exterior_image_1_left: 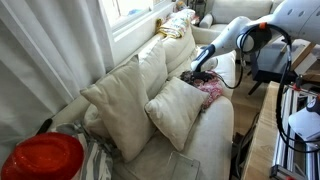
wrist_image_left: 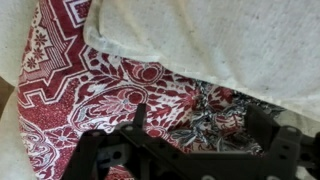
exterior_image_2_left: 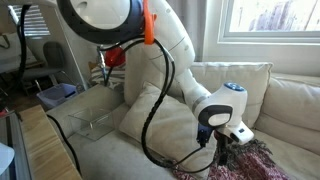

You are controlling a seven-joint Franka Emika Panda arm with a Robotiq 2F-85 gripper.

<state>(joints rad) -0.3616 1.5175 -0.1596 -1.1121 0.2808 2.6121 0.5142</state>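
Observation:
A red and white patterned cloth (wrist_image_left: 90, 85) lies spread on the cream sofa seat (wrist_image_left: 220, 40), with a crumpled, darker fold (wrist_image_left: 205, 125) bunched up near the middle. My gripper (wrist_image_left: 198, 122) hovers just over that fold, jaws wide open, the bunched fabric lying between the two black fingers (wrist_image_left: 138, 118). In both exterior views the gripper (exterior_image_1_left: 197, 70) (exterior_image_2_left: 222, 145) points down onto the cloth (exterior_image_1_left: 210, 90) (exterior_image_2_left: 250, 160) on the sofa. Nothing is gripped.
Two large cream pillows (exterior_image_1_left: 125, 100) (exterior_image_1_left: 178, 110) lean on the sofa beside the cloth. A clear plastic bin (exterior_image_2_left: 95, 112) stands on the seat further along. A red object (exterior_image_1_left: 42, 158) sits at the near corner. A window (exterior_image_2_left: 270, 20) is behind the backrest.

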